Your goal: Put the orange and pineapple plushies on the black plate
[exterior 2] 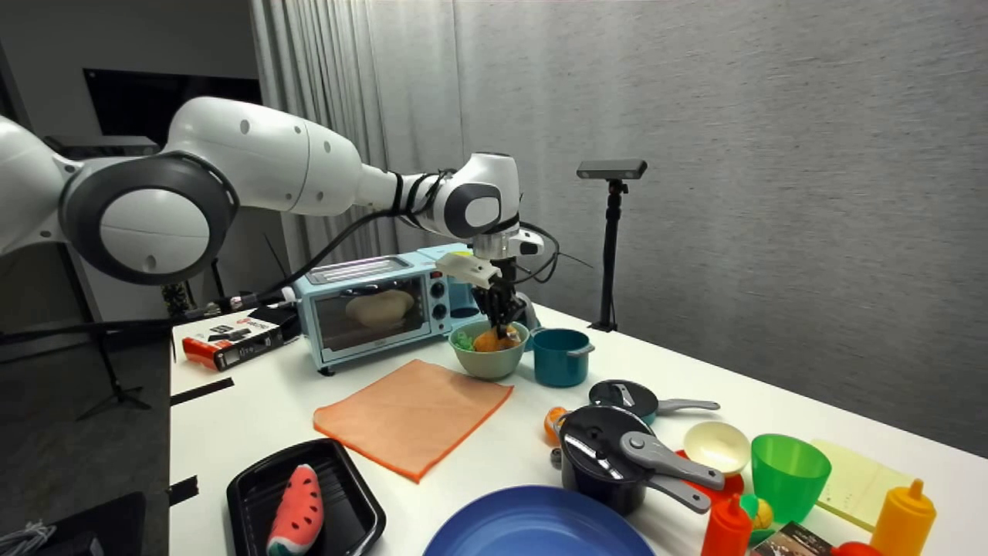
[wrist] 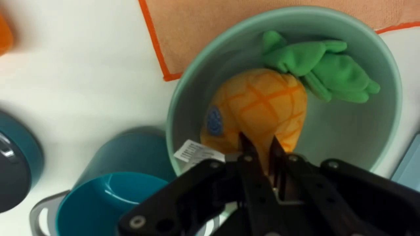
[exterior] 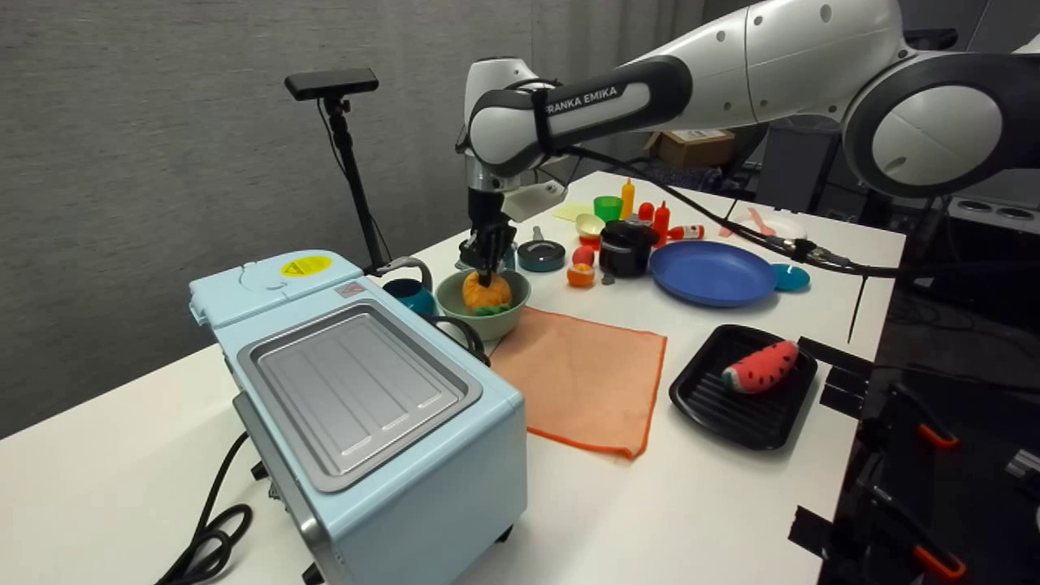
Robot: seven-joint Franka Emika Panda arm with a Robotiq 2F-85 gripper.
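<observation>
The yellow-orange pineapple plushie [wrist: 256, 101] with green leaves lies in a pale green bowl [wrist: 357, 137]; it also shows in both exterior views [exterior: 486, 294] [exterior 2: 488, 340]. My gripper [wrist: 258, 141] reaches down into the bowl, its fingers closed on the pineapple with cloth pinched between the tips. A small round orange [exterior: 580, 276] lies on the table; it also shows in an exterior view [exterior 2: 554, 423] and at the edge of the wrist view [wrist: 4, 36]. The black ridged plate [exterior: 715, 409], also in an exterior view [exterior 2: 258, 494], holds a watermelon plushie [exterior: 762, 367].
A light blue toaster oven [exterior: 443, 479] stands close beside the bowl. A teal pot [exterior 2: 561, 359] stands on the bowl's other side. An orange cloth [exterior: 585, 374] lies between bowl and black plate. A blue plate [exterior: 715, 275], black pot [exterior: 624, 250] and several bottles stand farther along.
</observation>
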